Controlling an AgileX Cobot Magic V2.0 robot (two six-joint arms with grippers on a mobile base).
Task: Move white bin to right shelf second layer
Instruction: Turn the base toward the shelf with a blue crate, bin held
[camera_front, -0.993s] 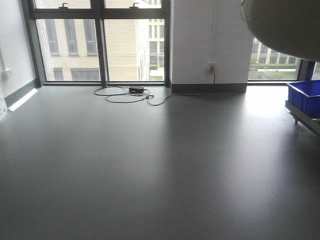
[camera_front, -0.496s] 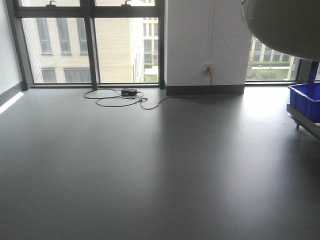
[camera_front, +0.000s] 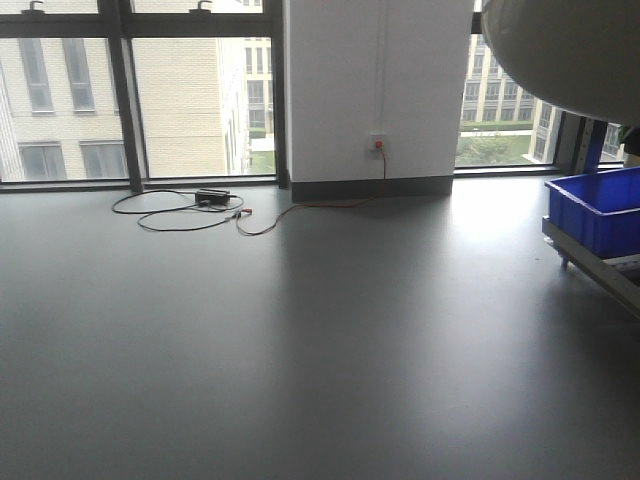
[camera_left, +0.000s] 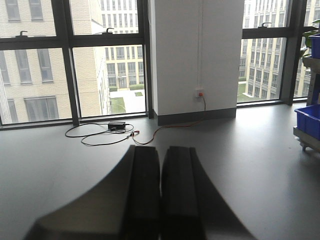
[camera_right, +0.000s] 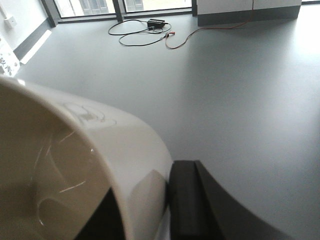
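Note:
The white bin (camera_right: 75, 165) is a cream-white tub that fills the lower left of the right wrist view. Its rounded underside (camera_front: 570, 55) hangs at the top right of the front view, held above the floor. My right gripper (camera_right: 150, 200) is shut on the bin's wall, one finger inside and one black finger (camera_right: 187, 200) outside. My left gripper (camera_left: 161, 190) is shut and empty, its two black fingers pressed together above the grey floor. The right shelf's second layer of roller rails shows only its end, at the right edge of the left wrist view.
A blue crate (camera_front: 600, 205) sits on a low steel cart frame (camera_front: 600, 270) at the right, also in the left wrist view (camera_left: 309, 120). A black adapter with looped cable (camera_front: 190, 205) lies by the windows. A white pillar (camera_front: 380, 90) carries a wall socket.
The front view has swung to the right: the windows, cable and pillar have slid left and more of the blue crate and cart shows. The bin stays at the top right.

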